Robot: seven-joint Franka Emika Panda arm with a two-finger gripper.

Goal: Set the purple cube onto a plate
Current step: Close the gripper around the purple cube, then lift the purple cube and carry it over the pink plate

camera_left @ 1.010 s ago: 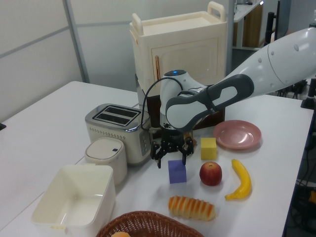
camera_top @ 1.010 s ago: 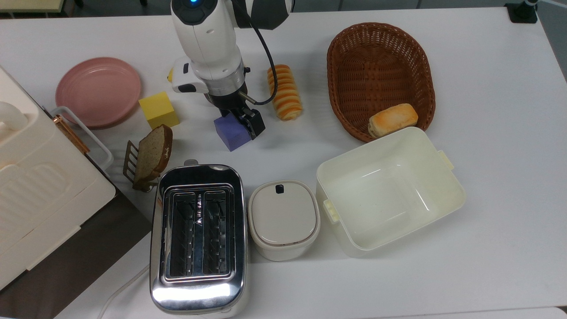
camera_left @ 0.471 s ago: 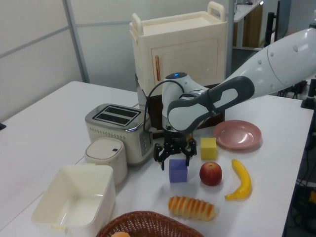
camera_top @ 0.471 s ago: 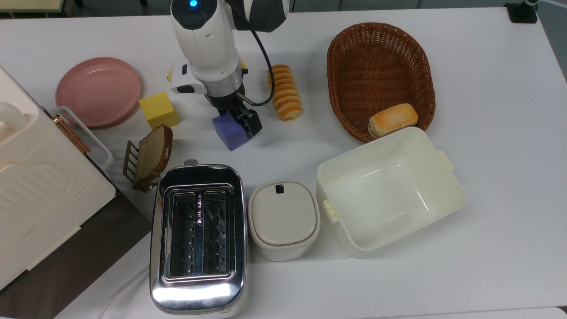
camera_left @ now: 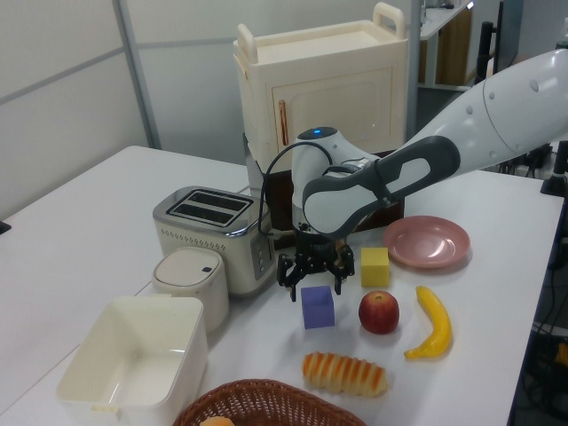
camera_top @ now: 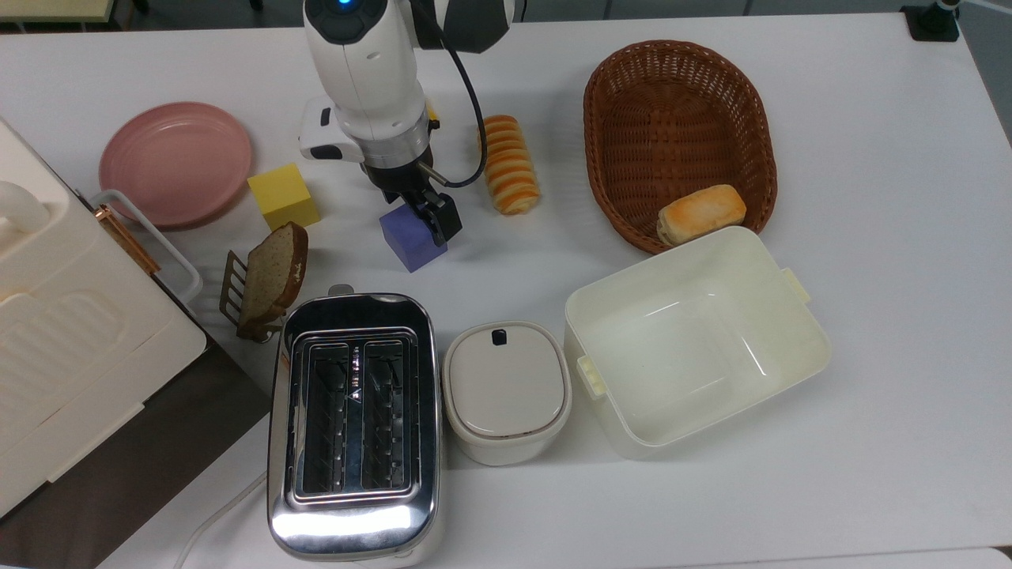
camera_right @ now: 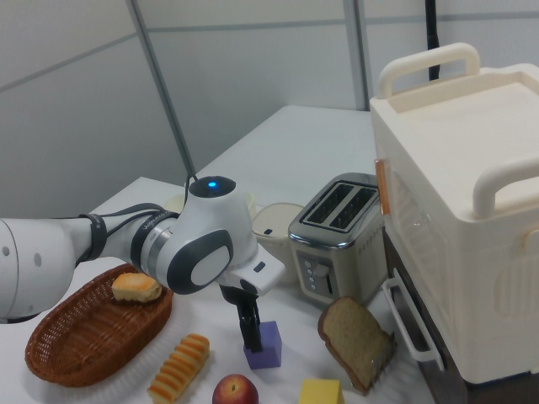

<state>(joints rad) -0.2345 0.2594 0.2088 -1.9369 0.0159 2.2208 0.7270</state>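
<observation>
The purple cube (camera_top: pixel 409 243) rests on the white table in front of the toaster; the left view shows the purple cube (camera_left: pixel 318 307) beside an apple, and the right view shows the purple cube (camera_right: pixel 269 345) too. My gripper (camera_top: pixel 421 215) hangs open just over it, pointing down. In the left view the gripper (camera_left: pixel 314 287) has its fingers spread either side of the cube's top. One dark finger (camera_right: pixel 251 331) hides part of the cube's side in the right view. The pink plate (camera_top: pixel 175 162) lies empty at the top view's far left, with the plate (camera_left: pixel 426 241) behind a yellow cube (camera_top: pixel 283 196).
A wicker basket (camera_top: pixel 591 118) holds a bun (camera_top: pixel 701 213). A striped roll (camera_top: pixel 510 162) lies beside my arm. A toaster (camera_top: pixel 353 419), lidded canister (camera_top: pixel 506 387), white tub (camera_top: pixel 798 340) and racked bread slice (camera_top: pixel 273 273) fill the front. An apple (camera_left: pixel 379 311) and banana (camera_left: pixel 432 321) lie near the cube.
My wrist has turned a little and the gripper has shifted slightly toward the top view's left over the cube. The cube stays on the table.
</observation>
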